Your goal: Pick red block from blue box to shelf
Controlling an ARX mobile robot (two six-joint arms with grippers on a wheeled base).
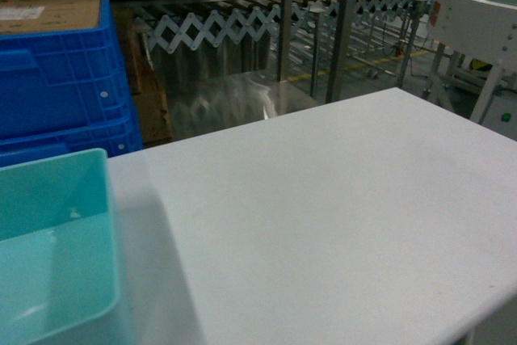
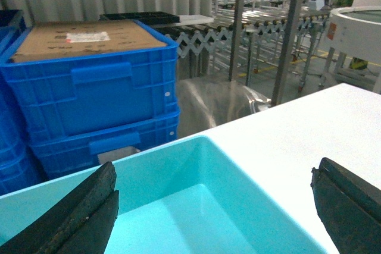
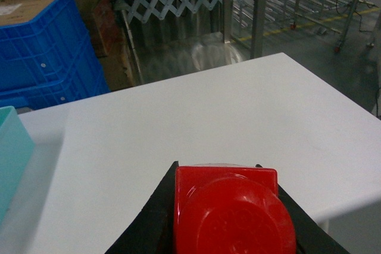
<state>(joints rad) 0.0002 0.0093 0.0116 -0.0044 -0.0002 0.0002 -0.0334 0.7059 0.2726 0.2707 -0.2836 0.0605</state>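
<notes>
The red block (image 3: 232, 218) fills the bottom of the right wrist view, and my right gripper (image 3: 217, 168) is shut on it, its black fingers (image 3: 149, 218) pressed to both sides above the white table (image 3: 196, 117). My left gripper (image 2: 215, 171) is open, its dark fingers (image 2: 89, 206) spread wide over the turquoise-blue box (image 2: 178, 147), whose visible inside holds nothing. That box (image 1: 56, 199) sits at the table's near left corner. The shelf's steel posts (image 1: 346, 30) and shiny lower deck (image 1: 234, 103) stand behind the table. Neither gripper shows in the head view.
Stacked dark blue crates (image 1: 56, 86) topped with cardboard stand left of the shelf. An expandable roller conveyor (image 1: 234, 26) runs behind. A round white conveyor table (image 1: 477, 14) is at the far right. The white table (image 1: 323, 199) has its edge at the right and front.
</notes>
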